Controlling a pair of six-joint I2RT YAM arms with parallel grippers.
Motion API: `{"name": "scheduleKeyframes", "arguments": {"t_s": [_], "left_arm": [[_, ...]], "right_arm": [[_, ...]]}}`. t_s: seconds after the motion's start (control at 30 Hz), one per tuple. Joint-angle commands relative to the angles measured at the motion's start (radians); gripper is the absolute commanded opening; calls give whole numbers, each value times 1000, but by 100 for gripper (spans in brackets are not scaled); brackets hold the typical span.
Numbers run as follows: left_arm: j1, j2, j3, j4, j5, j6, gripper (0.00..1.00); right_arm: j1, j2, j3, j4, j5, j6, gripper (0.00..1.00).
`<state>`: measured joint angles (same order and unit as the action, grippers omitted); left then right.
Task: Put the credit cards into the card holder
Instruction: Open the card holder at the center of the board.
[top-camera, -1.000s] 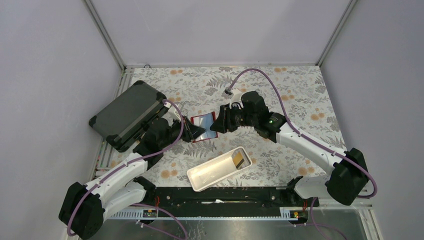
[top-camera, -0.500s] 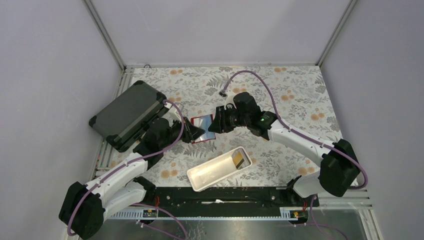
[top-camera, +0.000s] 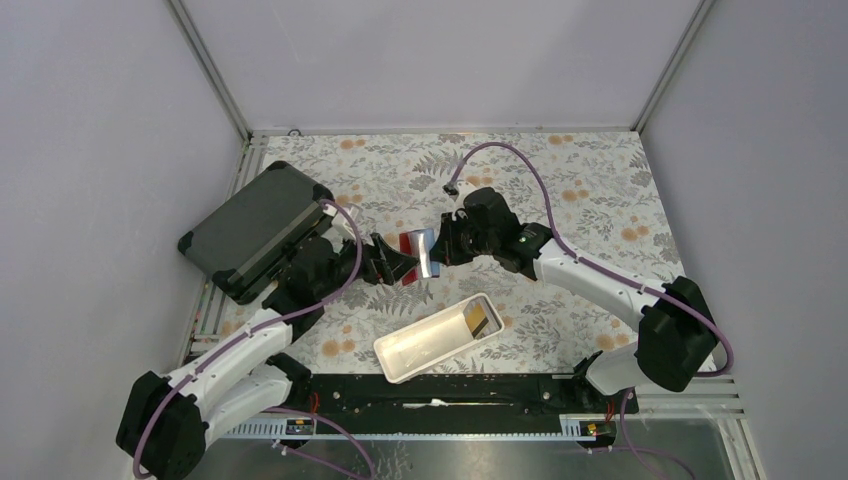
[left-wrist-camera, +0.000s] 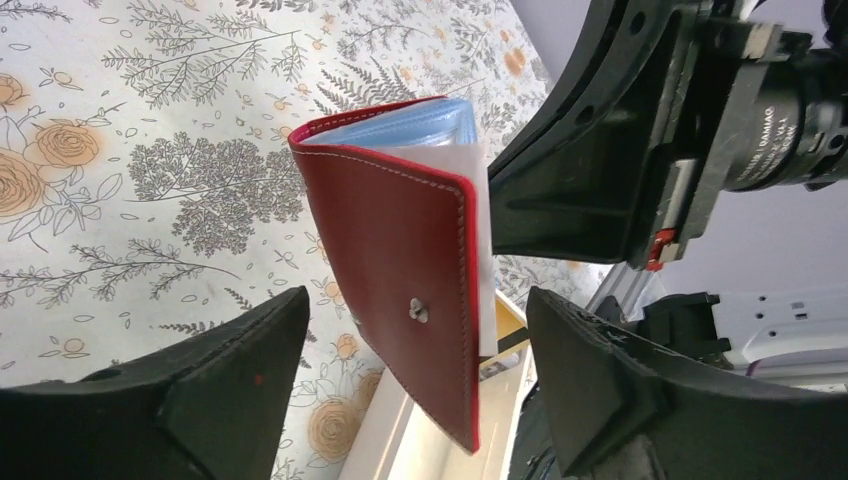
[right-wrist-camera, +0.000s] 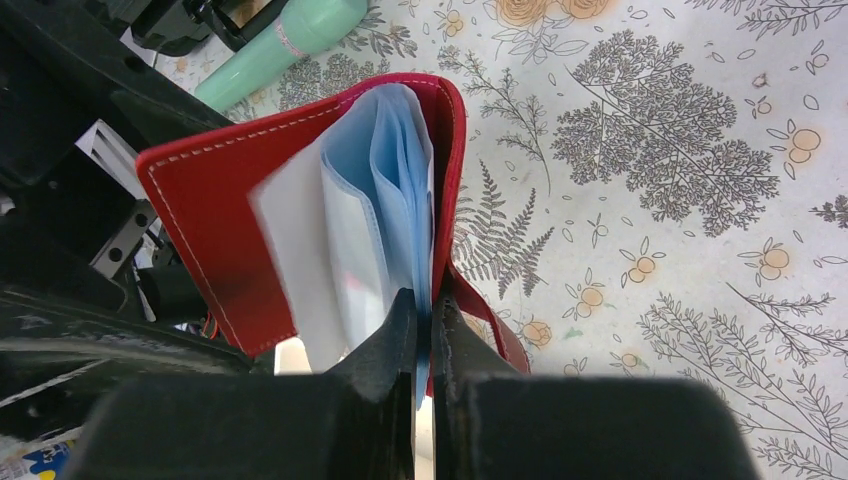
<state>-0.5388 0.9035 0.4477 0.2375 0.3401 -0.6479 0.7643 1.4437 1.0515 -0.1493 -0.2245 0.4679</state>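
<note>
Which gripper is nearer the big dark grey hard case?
Left. The left gripper sits right of the case; the right gripper, pinching the light blue sleeves of the red folding wallet, is farther right.

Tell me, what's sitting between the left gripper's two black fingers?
The red card holder, half open with blue sheets inside, sits in the open left gripper, apparently touching neither side. The left wrist view shows it.

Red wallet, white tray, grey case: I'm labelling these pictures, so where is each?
Red wallet (left-wrist-camera: 385, 250), left wrist view, middle of outer cover.
White tray (top-camera: 428, 344), top view, bare inner floor.
Grey case (top-camera: 255, 229), top view, middle of lid.
</note>
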Motion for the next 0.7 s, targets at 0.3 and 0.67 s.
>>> {"name": "scheduleKeyframes", "arguments": {"t_s": [0.3,0.67], "left_arm": [[5,64,66,43,-4,-7,99],[-37,138,72,109,-57,-39,99]], "right_arm": [[35,-14,88,-59,129,-21,0],[130,54,214,-209,368,-60,0]]}}
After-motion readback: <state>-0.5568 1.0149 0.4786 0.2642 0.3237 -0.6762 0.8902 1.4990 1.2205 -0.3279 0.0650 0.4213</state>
